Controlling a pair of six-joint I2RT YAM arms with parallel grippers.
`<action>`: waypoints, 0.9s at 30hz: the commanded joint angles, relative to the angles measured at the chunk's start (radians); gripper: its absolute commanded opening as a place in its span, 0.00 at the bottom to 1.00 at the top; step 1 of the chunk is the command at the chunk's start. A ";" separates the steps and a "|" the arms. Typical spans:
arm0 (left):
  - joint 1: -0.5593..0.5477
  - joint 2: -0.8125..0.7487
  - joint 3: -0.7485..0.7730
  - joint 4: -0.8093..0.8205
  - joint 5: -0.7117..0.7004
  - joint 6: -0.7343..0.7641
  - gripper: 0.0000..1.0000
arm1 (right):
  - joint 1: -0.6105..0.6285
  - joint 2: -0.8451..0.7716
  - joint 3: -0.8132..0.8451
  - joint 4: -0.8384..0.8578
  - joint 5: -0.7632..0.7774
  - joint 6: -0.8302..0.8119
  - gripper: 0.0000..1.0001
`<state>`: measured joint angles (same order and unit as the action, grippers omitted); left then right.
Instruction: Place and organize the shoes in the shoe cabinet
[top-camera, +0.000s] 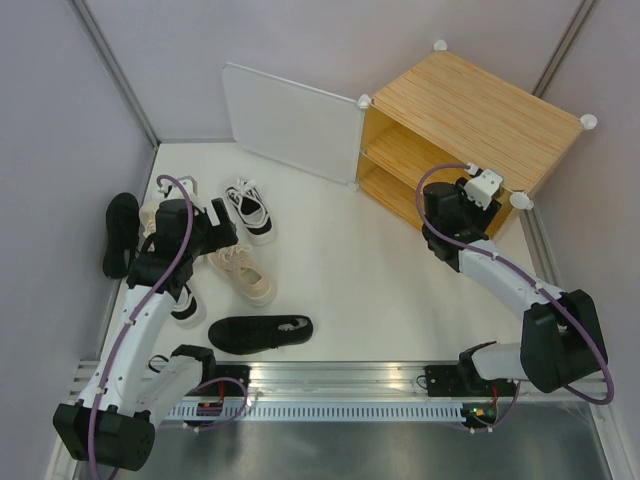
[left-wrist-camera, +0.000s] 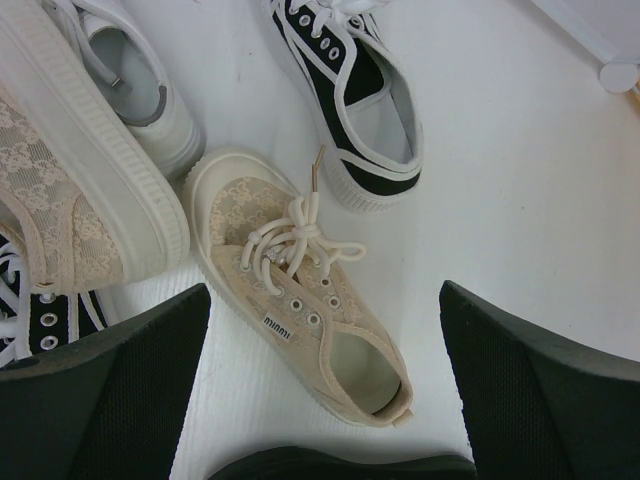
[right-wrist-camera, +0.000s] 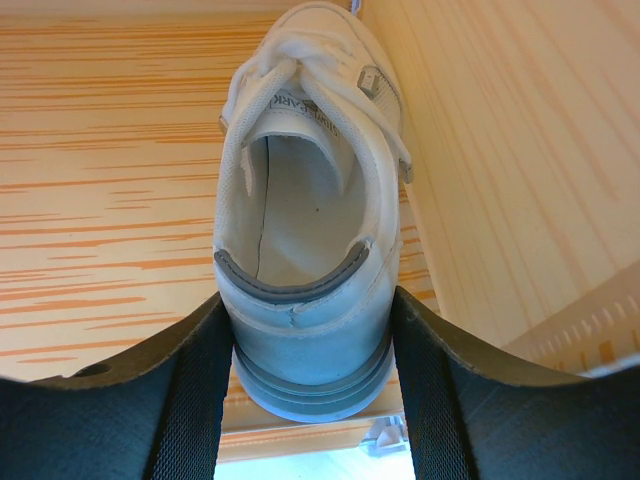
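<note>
The boxy wood-grain shoe cabinet (top-camera: 470, 105) is standing open around the right hand (right-wrist-camera: 310, 365), which is clamping the heel of a smooth white sneaker (right-wrist-camera: 300, 200) on the striped shelf (right-wrist-camera: 100, 150), toe pointing straight ahead, its tip cut off. The left hand (left-wrist-camera: 322, 298) is hanging wide open; just below it a lacy beige shoe (left-wrist-camera: 290, 290) with ribbed sole is lying on the counter (left-wrist-camera: 500, 200), toe angling ahead-left.

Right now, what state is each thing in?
shoe cabinet: door open.
left end effector: open, above beige shoe.
right end effector: closed on white sneaker heel.
white sneaker: gripped, inside shoe cabinet.
beige shoe: upright, laced, ungripped.
black shoe: loose on table.
</note>
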<state>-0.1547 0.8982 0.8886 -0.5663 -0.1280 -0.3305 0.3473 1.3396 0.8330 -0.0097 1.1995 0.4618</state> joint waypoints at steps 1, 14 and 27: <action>-0.005 0.001 -0.002 0.034 0.004 0.033 0.98 | -0.028 -0.011 -0.011 0.045 0.026 -0.074 0.37; -0.005 -0.001 -0.002 0.036 0.001 0.033 0.98 | -0.033 -0.103 -0.141 0.270 -0.182 -0.273 0.01; -0.006 -0.001 -0.004 0.036 0.002 0.034 0.98 | -0.042 -0.109 -0.170 0.353 -0.195 -0.321 0.01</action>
<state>-0.1547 0.8986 0.8886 -0.5663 -0.1280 -0.3305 0.3092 1.2240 0.6544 0.3000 1.0176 0.1520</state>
